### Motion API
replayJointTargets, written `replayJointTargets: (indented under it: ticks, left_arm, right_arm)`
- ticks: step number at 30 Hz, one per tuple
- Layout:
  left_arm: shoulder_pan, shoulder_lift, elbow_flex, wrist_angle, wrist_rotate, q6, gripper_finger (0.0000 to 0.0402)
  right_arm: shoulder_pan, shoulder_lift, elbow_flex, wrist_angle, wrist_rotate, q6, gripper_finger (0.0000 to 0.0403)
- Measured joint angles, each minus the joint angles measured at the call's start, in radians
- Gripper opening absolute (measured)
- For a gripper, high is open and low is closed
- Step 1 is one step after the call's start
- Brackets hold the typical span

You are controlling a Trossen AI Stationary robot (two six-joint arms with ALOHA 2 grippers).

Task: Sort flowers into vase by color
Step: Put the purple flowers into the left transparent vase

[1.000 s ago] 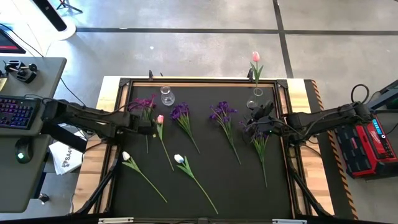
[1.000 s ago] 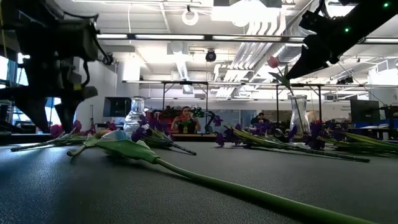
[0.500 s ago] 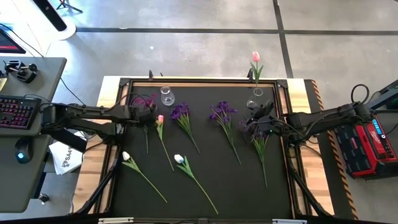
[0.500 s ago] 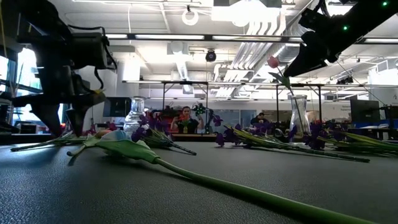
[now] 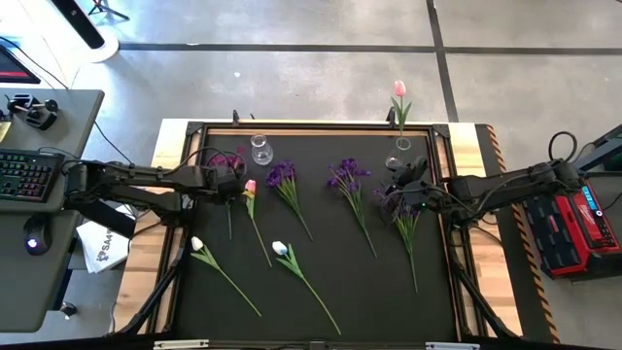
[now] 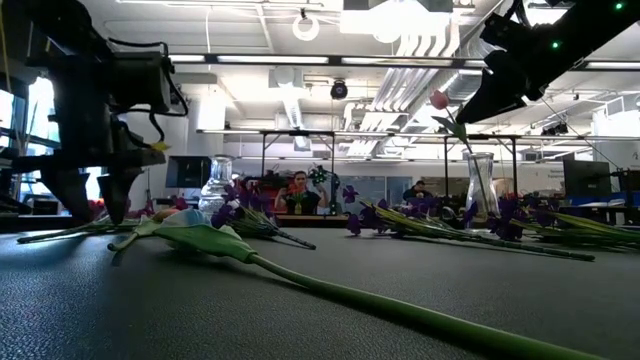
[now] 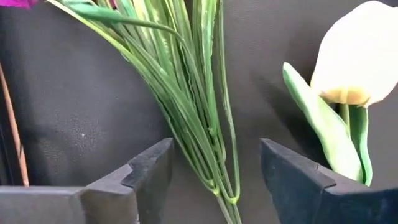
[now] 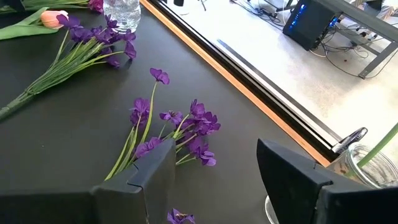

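Observation:
Several flowers lie flat on the black mat. My left gripper [image 5: 233,182] is open and low over the leftmost purple flower [image 5: 228,160]. In its wrist view the fingers stand on either side of that flower's green stem bundle [image 7: 193,93] without touching it. A pink tulip [image 5: 250,186] lies just beside it, its head [image 7: 360,56] close to one finger. My right gripper [image 5: 394,187] is open and held above the rightmost purple flower [image 5: 406,214]. Two more purple flowers [image 5: 282,175] [image 5: 348,175] lie between the arms. Two white tulips [image 5: 196,243] [image 5: 280,249] lie nearer the front.
A clear vase [image 5: 261,149] stands by the far edge near my left gripper. A second vase [image 5: 402,146] with one upright pink tulip [image 5: 398,89] stands at the far edge next to my right gripper. Bare mat lies to the near right. A person shows far behind in the low view.
My left gripper has moved toward the table's far edge along the leftmost purple flower and come down, so that its open fingers now straddle the stems. My right arm and the flowers have stayed where they were.

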Motion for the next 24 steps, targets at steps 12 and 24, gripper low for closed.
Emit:
replayJointTargets:
  ticks: [12,24]
  left_arm:
    - [-0.001,0.154,0.012,0.03,-0.007,-0.03,0.0208]
    - [0.002,0.144,0.015,-0.011,0.001,0.003,0.0041]
  right_arm:
    - [0.0,0.0,0.0,-0.004,0.0,0.0,0.0208]
    - [0.0,0.0,0.0,-0.002,-0.005,0.0,0.0208]
